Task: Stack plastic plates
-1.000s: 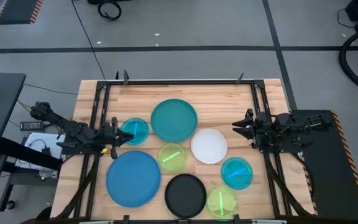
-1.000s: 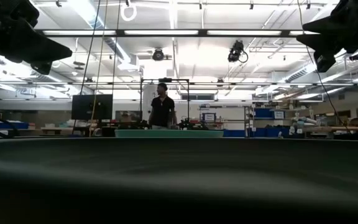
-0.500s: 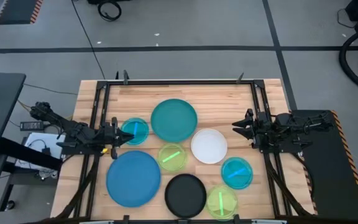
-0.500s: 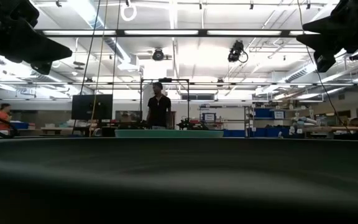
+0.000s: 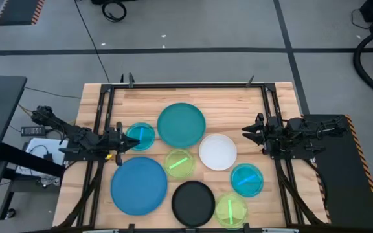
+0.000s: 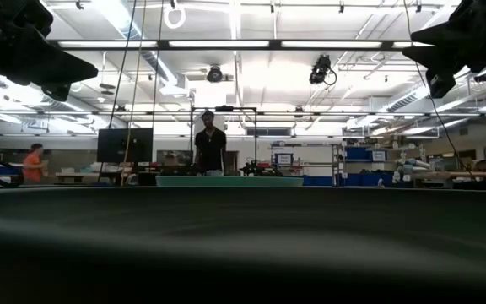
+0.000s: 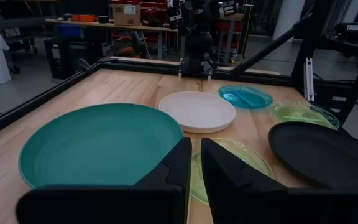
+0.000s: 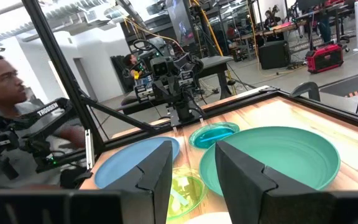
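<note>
Eight plastic plates lie flat and apart on the wooden table. The large teal plate is at the far middle and the large blue plate at the near left. The white plate and black plate lie right of them. Small cyan plates and lime plates lie between. My left gripper hovers at the left edge beside a cyan plate, a narrow gap between its fingers. My right gripper hovers at the right edge, open, with nothing between its fingers.
A black metal frame runs along the table's left, far and right sides. A person shows beyond the frame in the right wrist view. Other people stand in the room far behind the table.
</note>
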You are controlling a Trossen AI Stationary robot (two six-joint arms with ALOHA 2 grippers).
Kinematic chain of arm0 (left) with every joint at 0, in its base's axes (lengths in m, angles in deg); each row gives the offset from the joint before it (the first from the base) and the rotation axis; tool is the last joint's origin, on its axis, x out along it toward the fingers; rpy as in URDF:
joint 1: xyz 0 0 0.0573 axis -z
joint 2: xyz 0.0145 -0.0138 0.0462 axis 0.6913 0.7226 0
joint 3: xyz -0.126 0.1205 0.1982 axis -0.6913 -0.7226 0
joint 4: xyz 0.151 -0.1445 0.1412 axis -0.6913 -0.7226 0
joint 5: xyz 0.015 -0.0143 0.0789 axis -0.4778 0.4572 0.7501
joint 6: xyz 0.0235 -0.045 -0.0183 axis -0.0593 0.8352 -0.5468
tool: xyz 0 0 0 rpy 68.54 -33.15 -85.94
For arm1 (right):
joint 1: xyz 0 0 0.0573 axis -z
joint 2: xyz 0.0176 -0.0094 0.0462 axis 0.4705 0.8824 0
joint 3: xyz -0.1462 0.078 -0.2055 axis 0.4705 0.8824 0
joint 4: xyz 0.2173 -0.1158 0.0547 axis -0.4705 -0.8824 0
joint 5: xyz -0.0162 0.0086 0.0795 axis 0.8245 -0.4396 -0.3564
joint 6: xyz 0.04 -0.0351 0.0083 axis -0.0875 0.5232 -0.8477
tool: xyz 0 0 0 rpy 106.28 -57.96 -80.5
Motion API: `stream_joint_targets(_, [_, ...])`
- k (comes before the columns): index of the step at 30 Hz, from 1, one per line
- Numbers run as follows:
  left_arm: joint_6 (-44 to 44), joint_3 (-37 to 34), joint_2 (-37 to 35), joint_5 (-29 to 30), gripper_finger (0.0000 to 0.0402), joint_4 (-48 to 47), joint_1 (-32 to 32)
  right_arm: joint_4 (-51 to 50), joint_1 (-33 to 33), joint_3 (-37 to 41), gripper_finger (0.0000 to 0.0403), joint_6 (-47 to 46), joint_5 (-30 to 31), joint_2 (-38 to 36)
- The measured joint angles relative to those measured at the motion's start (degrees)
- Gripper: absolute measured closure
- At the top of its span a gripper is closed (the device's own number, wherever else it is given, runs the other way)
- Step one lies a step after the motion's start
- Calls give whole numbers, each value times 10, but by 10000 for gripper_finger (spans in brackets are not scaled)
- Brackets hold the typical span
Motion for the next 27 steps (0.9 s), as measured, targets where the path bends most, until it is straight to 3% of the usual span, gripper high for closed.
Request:
stream_joint_targets(20, [-1, 0, 0, 0, 358, 0, 0, 0, 0, 0, 271, 0, 0, 0])
stream_joint_targets(27, [-178, 0, 0, 1, 358, 93, -5, 0, 0, 0, 271, 0, 0, 0])
